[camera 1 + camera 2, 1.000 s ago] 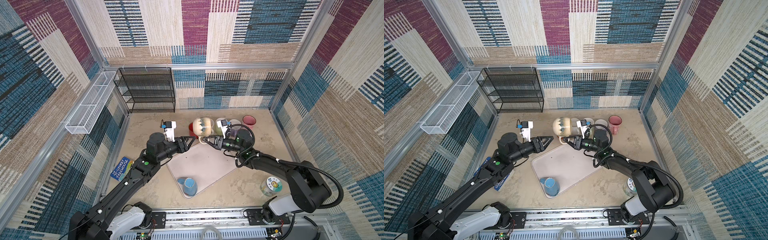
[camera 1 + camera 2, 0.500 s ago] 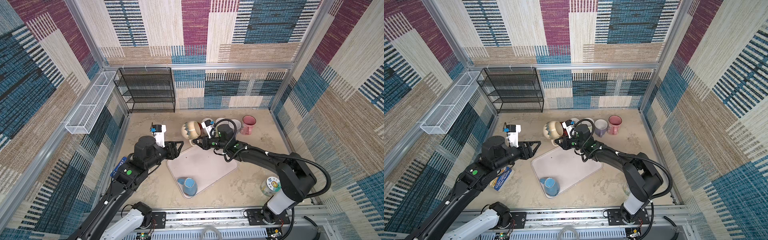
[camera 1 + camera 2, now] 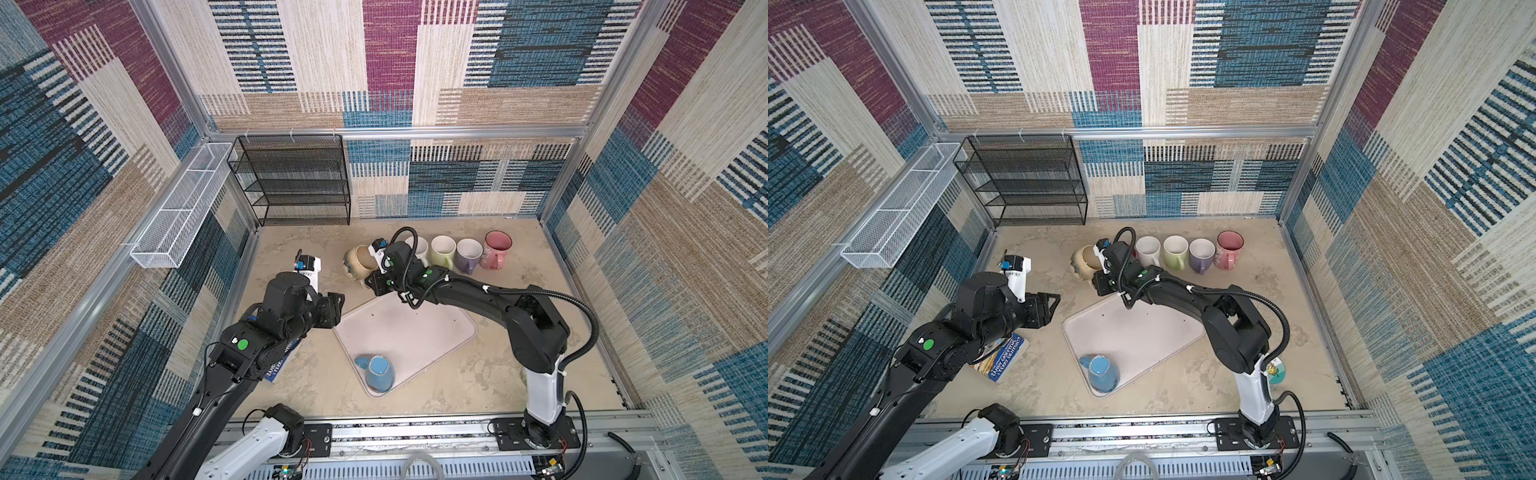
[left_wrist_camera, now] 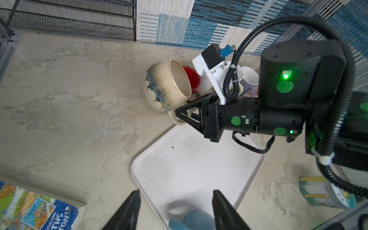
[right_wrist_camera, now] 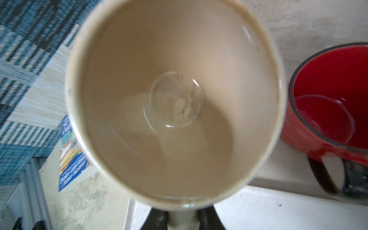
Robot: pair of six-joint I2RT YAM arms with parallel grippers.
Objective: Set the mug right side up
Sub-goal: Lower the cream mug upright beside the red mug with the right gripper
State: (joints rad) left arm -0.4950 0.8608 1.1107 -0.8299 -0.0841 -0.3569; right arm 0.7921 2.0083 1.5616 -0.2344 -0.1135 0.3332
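Two names are legible on the book (image 3: pixel 1000 357) cover: ANDY GRIFFITHS, TERRY DENTON. The right gripper (image 4: pixel 179 116) is clamped on the handle of the cream mug (image 3: pixel 358 262), which sits tilted at 11 o'clock of the tray (image 3: pixel 415 332). Compared with the earlier frames, the mug is farther toward 9 o'clock. The left gripper (image 3: pixel 334 305), parted and empty, is farther toward 8 o'clock.

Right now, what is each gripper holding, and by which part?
Right gripper: the cream mug, pinched by its handle. Left gripper: nothing, jaws open.
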